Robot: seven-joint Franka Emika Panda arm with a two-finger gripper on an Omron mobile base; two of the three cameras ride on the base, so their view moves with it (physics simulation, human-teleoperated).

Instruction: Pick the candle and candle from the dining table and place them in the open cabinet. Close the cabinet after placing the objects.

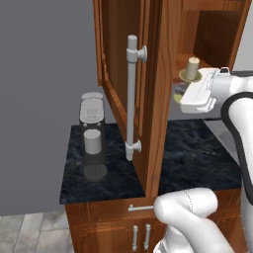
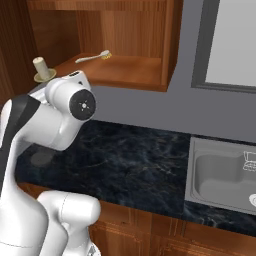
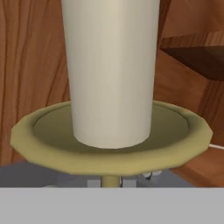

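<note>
The short thick cream candle (image 1: 192, 65) stands upright on its wide brass dish (image 1: 189, 75), held up at the front of the open wall cabinet's (image 1: 212, 29) lower shelf (image 2: 120, 70). My gripper (image 1: 182, 90) is just beneath the dish, shut on the holder's slender stem (image 3: 111, 180); its fingertips are hidden. In the hand view the candle (image 3: 111, 70) and dish (image 3: 109, 135) loom very close. A thin pale stick with a yellowish end (image 2: 93, 57) lies flat on the shelf; it looks like the taper candle on its side.
The cabinet door (image 1: 148, 99) stands open toward me, its long silver bar handle (image 1: 131, 99) on it. A coffee machine (image 1: 92, 133) stands on the black marble counter (image 1: 192, 148) below. A sink (image 2: 225, 175) lies to the right under a window (image 2: 235, 45).
</note>
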